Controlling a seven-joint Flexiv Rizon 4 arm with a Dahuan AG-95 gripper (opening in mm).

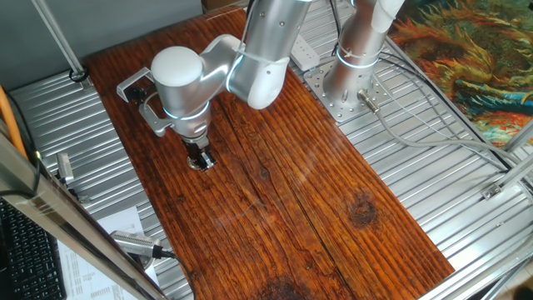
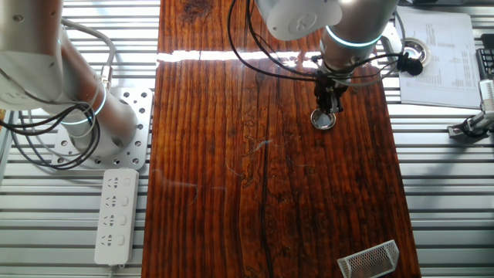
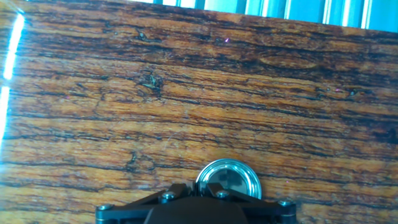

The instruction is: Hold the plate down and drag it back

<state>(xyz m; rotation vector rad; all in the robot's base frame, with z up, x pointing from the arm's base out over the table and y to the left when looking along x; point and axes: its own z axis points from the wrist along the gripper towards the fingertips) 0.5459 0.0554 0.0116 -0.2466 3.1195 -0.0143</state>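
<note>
**Claw tip down on the plate**

The claw [image 1: 200,158] stands upright over the wooden table [image 1: 316,208], its tip on the plate [image 3: 229,180], which lies flat directly beneath it. The fingers look drawn together, pinching nothing. A power strip [image 2: 116,215] lies well off.

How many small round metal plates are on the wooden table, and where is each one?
1. The plate lies on the wooden table directly under the gripper, near the table's edge. The fingers cover part of it. No other plate shows, though one could be hidden under the arm.
</note>
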